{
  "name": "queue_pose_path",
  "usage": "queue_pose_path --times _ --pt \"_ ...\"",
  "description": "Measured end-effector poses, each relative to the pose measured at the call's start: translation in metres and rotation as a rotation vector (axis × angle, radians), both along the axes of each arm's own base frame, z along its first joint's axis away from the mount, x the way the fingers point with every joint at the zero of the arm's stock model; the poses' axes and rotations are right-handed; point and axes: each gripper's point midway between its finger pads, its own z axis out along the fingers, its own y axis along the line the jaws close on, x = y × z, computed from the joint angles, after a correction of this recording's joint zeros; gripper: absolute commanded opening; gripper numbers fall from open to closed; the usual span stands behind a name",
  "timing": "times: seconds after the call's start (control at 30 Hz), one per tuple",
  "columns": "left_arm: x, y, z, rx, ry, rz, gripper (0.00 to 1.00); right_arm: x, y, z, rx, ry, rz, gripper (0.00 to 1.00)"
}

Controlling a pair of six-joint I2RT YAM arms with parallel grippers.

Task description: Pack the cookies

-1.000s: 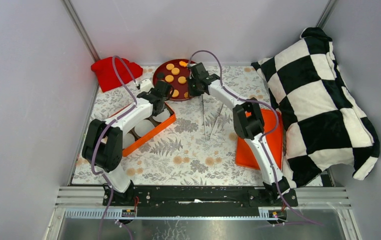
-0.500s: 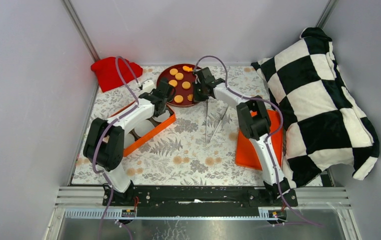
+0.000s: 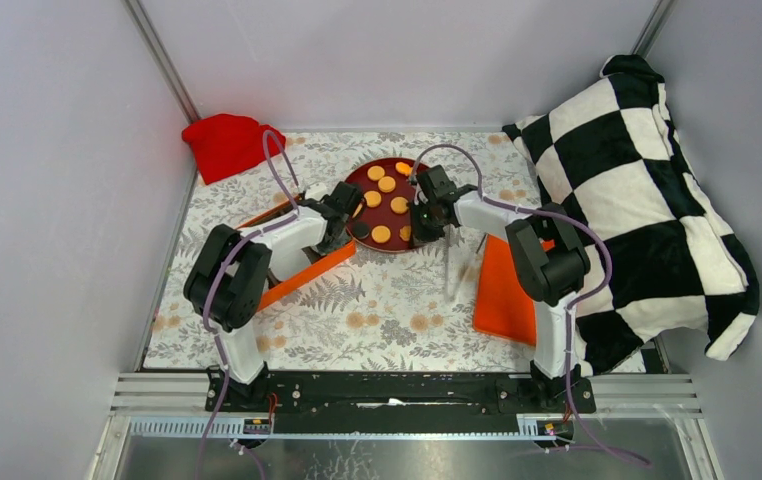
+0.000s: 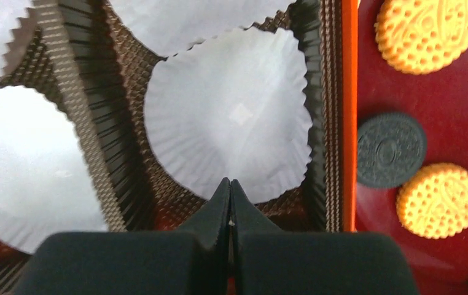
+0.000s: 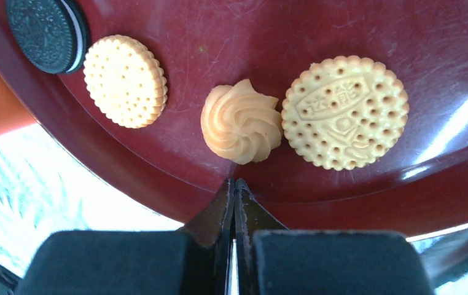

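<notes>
Red plate [image 3: 387, 217] of cookies [image 3: 381, 234] now dragged in against orange tray [image 4: 349, 92]; left gripper [image 4: 230, 187], right gripper [image 5: 234, 184] both pressed together, empty; liners [image 4: 228, 117] unfilled.

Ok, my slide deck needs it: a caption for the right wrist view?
Shut right claw at the rim of the plate, facing a swirl cookie.

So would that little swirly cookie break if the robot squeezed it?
Probably fragile: the swirl cookie has thin piped ridges that could chip under a pinch. Likely light, so a nudge may slide it across the glossy red plate. It sits flat, so rolling seems unlikely.
</notes>
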Motion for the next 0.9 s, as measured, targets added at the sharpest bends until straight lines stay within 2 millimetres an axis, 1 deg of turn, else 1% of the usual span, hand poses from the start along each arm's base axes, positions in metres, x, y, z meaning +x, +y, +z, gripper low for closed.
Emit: queue_pose_path --times 0.1,0.17,0.2,0.23,0.3,0.37,0.4,0.43,0.5,0.57,0.6,0.67,0.83,0.9 --pt "-0.008 -0.010 -0.009 -0.037 0.027 -0.019 0.00 -0.018 -0.012 0.001 -0.022 0.022 -0.005 0.00" --pt "-0.014 -0.018 -0.014 -0.065 0.048 -0.038 0.00 -0.024 -0.020 0.003 -0.045 0.024 -0.016 0.00" --pt "-0.017 -0.022 -0.017 -0.076 0.059 -0.048 0.00 -0.025 -0.023 0.006 -0.054 0.019 -0.021 0.02" --pt "-0.019 -0.026 -0.017 -0.085 0.063 -0.056 0.00 -0.026 -0.026 0.010 -0.063 0.011 -0.028 0.06" --pt "-0.021 -0.032 -0.017 -0.106 0.067 -0.067 0.00 -0.027 -0.033 0.021 -0.082 -0.013 -0.045 0.26" --pt "-0.024 -0.037 -0.016 -0.125 0.071 -0.078 0.00 -0.027 -0.039 0.036 -0.092 -0.047 -0.070 0.41" --pt "-0.027 -0.040 -0.016 -0.136 0.074 -0.087 0.00 -0.028 -0.043 0.046 -0.097 -0.067 -0.081 0.44" --pt "-0.031 -0.043 -0.016 -0.149 0.081 -0.098 0.00 -0.028 -0.047 0.054 -0.099 -0.087 -0.095 0.45" --pt "-0.040 -0.054 -0.014 -0.184 0.095 -0.127 0.00 -0.031 -0.056 0.071 -0.109 -0.128 -0.115 0.46" --pt "-0.048 -0.067 -0.011 -0.228 0.102 -0.165 0.00 -0.036 -0.066 0.080 -0.127 -0.154 -0.139 0.46" --pt "-0.052 -0.072 -0.009 -0.247 0.107 -0.185 0.00 -0.040 -0.071 0.081 -0.138 -0.158 -0.152 0.47" --pt "-0.060 -0.081 -0.002 -0.279 0.111 -0.223 0.00 -0.050 -0.082 0.075 -0.169 -0.142 -0.175 0.47" --pt "-0.063 -0.097 0.025 -0.345 0.073 -0.296 0.00 -0.084 -0.104 0.037 -0.250 -0.029 -0.203 0.47" --pt "-0.060 -0.101 0.039 -0.360 0.039 -0.313 0.00 -0.090 -0.107 0.025 -0.270 0.005 -0.206 0.46"
